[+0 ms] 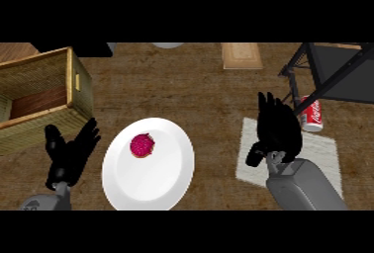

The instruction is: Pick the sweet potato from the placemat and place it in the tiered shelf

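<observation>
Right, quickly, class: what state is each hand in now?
Left hand: open, holding nothing, beside the plate.
Right hand: open, fingers straight, over the placemat; nothing seen in it.

The only lettering here is white looping script along the side of the red metal drinks can (312, 114), too small to read

Right of the plate (150, 190), the right hand (277, 131) covers part of the placemat (321, 148); what lies under it cannot be told. Farther right the shelf (336, 69) is cut off by the edge. Left of the plate, the basket (44, 99) is cut off too.
</observation>
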Motion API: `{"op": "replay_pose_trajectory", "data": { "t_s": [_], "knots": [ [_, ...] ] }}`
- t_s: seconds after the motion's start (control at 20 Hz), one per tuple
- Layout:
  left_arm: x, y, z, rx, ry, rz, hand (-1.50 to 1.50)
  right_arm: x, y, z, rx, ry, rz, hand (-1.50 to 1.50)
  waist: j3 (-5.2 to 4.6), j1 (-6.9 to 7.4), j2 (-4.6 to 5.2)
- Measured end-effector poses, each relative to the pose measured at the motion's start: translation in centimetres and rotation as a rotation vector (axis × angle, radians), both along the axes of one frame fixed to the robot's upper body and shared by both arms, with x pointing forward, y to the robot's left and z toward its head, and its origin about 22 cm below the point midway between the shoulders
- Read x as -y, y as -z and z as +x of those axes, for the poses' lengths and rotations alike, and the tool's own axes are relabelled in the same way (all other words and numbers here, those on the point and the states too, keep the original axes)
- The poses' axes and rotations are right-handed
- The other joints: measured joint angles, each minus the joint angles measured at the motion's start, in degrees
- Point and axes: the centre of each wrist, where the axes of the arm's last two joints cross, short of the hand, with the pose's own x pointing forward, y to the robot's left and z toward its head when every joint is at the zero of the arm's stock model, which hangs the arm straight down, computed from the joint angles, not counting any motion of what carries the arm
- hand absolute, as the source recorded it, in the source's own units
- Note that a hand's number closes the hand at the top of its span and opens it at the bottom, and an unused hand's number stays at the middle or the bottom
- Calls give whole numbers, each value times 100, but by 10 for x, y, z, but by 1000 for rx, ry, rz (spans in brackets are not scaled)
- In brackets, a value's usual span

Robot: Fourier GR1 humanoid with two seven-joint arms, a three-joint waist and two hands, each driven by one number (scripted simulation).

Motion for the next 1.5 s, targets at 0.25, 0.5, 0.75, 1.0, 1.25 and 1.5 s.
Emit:
{"op": "replay_pose_trajectory", "data": {
  "t_s": [0.25, 0.5, 0.75, 1.0, 1.25, 1.5],
  "knots": [
    [1, -4, -3, 1, 0, -1, 0, -7, 17, -4, -22, 42, -48, -150, 1, -8, -7],
    [-4, -2, 0, -2, -6, 2, 0, -6, 27, 1, -14, 75, -98, -150, 1, -18, -5],
    [-3, 1, -2, -2, -6, 2, 0, -7, 44, -4, -25, 99, -114, -150, 1, -23, -5],
    [-7, -3, -6, -3, -5, 1, 0, -1, 57, -2, -34, 133, -141, -150, 2, -18, -5],
    [-6, -4, 1, -5, 0, -1, 0, 7, 74, 9, -37, 167, -195, -150, 2, -18, -2],
    [-12, -9, -3, -10, 0, -8, 0, 15, 85, 11, -25, 175, -229, -150, 2, -17, -3]
  ]
}}
